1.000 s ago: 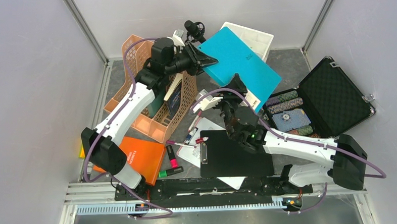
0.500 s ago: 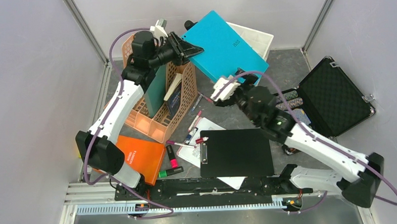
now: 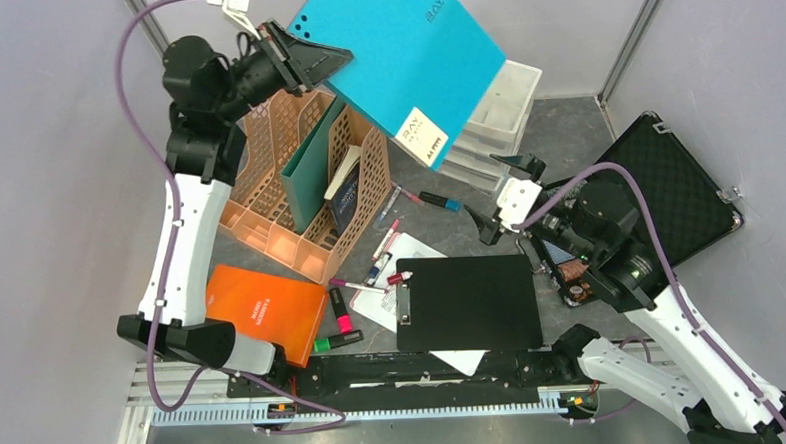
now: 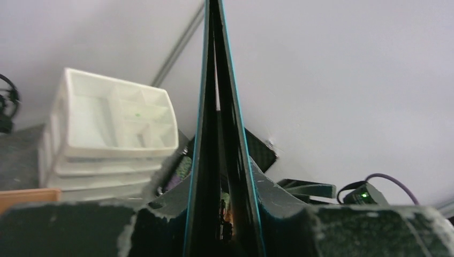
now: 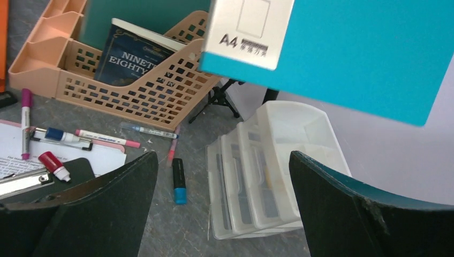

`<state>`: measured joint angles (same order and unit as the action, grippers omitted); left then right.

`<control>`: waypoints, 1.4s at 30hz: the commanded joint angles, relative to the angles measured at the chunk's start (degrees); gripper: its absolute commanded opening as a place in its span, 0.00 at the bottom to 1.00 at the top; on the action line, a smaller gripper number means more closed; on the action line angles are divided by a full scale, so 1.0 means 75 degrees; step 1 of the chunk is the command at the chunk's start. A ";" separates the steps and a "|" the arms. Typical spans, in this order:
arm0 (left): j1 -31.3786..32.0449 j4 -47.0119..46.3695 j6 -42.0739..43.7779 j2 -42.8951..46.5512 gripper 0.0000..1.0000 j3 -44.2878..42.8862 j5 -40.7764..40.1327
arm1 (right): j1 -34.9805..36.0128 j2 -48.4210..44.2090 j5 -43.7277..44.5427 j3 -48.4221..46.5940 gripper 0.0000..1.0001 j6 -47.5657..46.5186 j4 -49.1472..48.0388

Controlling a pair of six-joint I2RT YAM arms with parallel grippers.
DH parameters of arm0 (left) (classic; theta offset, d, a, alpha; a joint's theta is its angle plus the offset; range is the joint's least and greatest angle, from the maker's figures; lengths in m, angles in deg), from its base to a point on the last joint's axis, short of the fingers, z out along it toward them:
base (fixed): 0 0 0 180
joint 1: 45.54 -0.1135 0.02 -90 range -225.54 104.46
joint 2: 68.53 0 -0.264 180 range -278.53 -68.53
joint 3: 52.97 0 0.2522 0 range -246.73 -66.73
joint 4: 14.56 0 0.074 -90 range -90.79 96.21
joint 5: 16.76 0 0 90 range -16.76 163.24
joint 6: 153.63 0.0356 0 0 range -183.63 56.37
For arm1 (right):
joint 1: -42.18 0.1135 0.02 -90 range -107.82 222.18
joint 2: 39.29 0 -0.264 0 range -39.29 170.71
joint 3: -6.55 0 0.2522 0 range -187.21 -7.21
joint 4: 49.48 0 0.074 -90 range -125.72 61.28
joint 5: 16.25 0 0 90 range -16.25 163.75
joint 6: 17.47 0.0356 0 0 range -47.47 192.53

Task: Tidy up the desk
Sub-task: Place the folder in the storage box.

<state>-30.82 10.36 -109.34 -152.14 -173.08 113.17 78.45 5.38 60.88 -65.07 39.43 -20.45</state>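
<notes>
Cluttered workspace: the dark grey, stone-patterned surface (image 3: 570, 129) lies flat, pale veins running across it; an aluminium rail (image 3: 397, 408) edges its near side; grey walls (image 3: 55, 147) close it in left, right and behind. Bare patches show at centre and far right.

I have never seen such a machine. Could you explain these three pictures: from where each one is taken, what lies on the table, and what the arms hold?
These are two robot arms fixed at the near edge of a desk; each ends in a two-finger gripper. The wide picture is taken from above and behind them. The other two come from a camera on each wrist, so the dark shapes at the bottom are that arm's own fingers. The left gripper is shut on a blue folder and holds it in the air; its wrist camera sees the folder edge-on. The right gripper is open and empty. On the desk are a peach file rack, white drawers, a black clipboard, an orange notebook, pens and an open black case.
</notes>
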 commanded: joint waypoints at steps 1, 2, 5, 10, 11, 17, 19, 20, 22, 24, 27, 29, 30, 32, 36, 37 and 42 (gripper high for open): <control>-0.0369 -0.0036 0.1072 0.0357 0.02 -0.0561 -0.0050 | -0.0136 -0.0372 -0.0849 0.0102 0.98 -0.0330 0.0433; -0.0452 0.0062 0.1294 0.0394 0.02 -0.0709 -0.0061 | -0.0173 -0.0430 -0.0803 0.0179 0.98 -0.0349 0.0451; -0.0710 0.0953 0.2422 0.0462 0.02 -0.1339 -0.0223 | -0.0221 -0.0644 -0.0464 0.0447 0.98 -0.0413 0.0443; -0.0987 0.2490 0.4348 0.0742 0.02 -0.2151 -0.1121 | -0.0374 -0.0898 -0.0360 0.0851 0.98 -0.0346 0.0371; -0.1049 0.2591 0.4583 0.0818 0.02 -0.2165 -0.1271 | -0.0394 -0.0909 -0.0371 0.0898 0.98 -0.0316 0.0370; -0.1350 0.3183 0.5706 0.0998 0.02 -0.2671 -0.1987 | -0.0542 -0.0867 -0.0382 0.1203 0.98 -0.0194 0.0312; -0.1465 0.3378 0.6054 0.0877 0.02 -0.2971 -0.2257 | -0.0588 -0.0842 -0.0367 0.1269 0.98 -0.0152 0.0267; -0.1558 0.3399 0.6253 0.0837 0.02 -0.3024 -0.2296 | -0.0588 -0.0811 -0.0312 0.1282 0.98 -0.0129 0.0277; -0.1755 0.3428 0.6556 0.0770 0.02 -0.3152 -0.2356 | -0.0611 -0.0786 -0.0268 0.1336 0.98 -0.0116 0.0285; -0.1949 0.3490 0.6853 0.0654 0.02 -0.3333 -0.2342 | -0.0627 -0.0759 -0.0189 0.1397 0.98 -0.0099 0.0270; -0.2472 0.3787 0.7224 0.0413 0.02 -0.3621 -0.2198 | -0.0641 -0.0725 -0.0088 0.1478 0.98 -0.0094 0.0265; -0.2738 0.3923 0.7429 0.0358 0.02 -0.3601 -0.2018 | -0.0641 -0.0699 -0.0030 0.1536 0.98 -0.0086 0.0273; -0.2855 0.3999 0.7514 0.0352 0.02 -0.3568 -0.1845 | -0.0641 -0.0676 -0.0016 0.1560 0.98 -0.0090 0.0272; -0.3085 0.4109 0.7582 0.0393 0.02 -0.3384 -0.1483 | -0.0638 -0.0648 0.0022 0.1617 0.98 -0.0095 0.0256; -0.3214 0.4137 0.7903 0.0837 0.02 -0.2510 -0.0875 | -0.0678 -0.0543 0.0112 0.1750 0.98 -0.0111 0.0211; -0.3217 0.4137 0.7978 0.0940 0.02 -0.2315 -0.0789 | -0.0699 -0.0513 0.0114 0.1778 0.98 -0.0116 0.0214; -0.3240 0.3970 0.8213 0.1633 0.02 -0.1017 -0.0429 | -0.0778 -0.0398 0.0085 0.1798 0.98 -0.0083 0.0212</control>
<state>-54.82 44.77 -51.99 -145.70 -185.10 104.99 73.16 2.10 60.95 -51.63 37.81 -16.78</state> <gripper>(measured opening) 0.307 0.979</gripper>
